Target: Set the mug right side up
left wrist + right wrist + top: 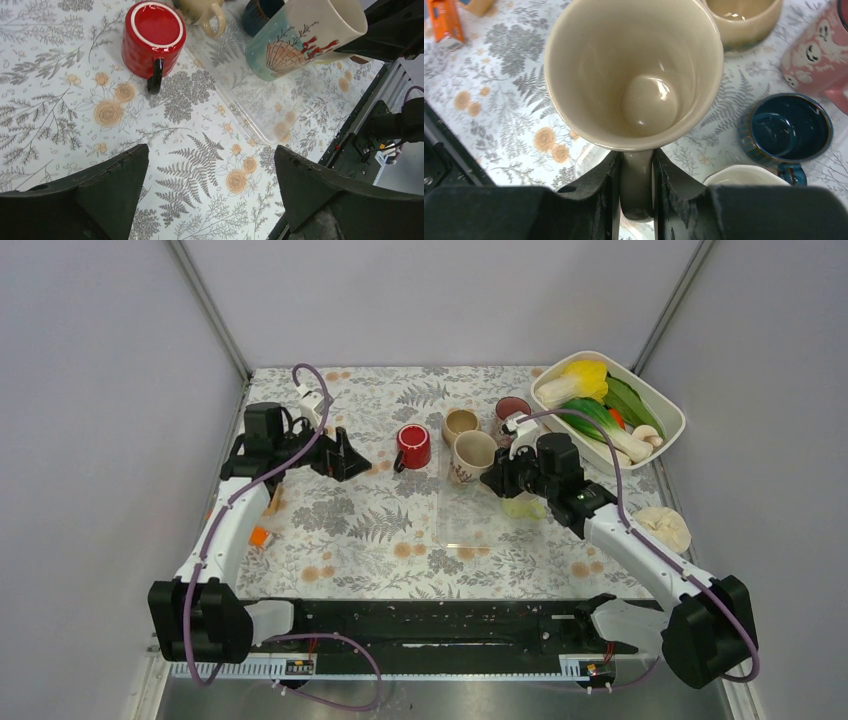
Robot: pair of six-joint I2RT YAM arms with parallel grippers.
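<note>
- Your right gripper is clamped on the handle of the mug. The mug looks lifted above the clear tray, mouth up but tilted.
- Only the thin handle is pinched. The heavy body could swing between the fingers, or slip out if you turn the wrist fast.
- If you set it down while it leans, it would land on the edge of its base and could tip over.
- Other cups crowd it: a tan cup just behind and a blue cup just to the right. A wide swing could knock them.
- The tray looks slick, so the mug may skid on release.
- Your left gripper hangs with its fingers wide apart and holds nothing. It sits near a red mug that appears to stand base up. Moving it forward could push that one.
</note>
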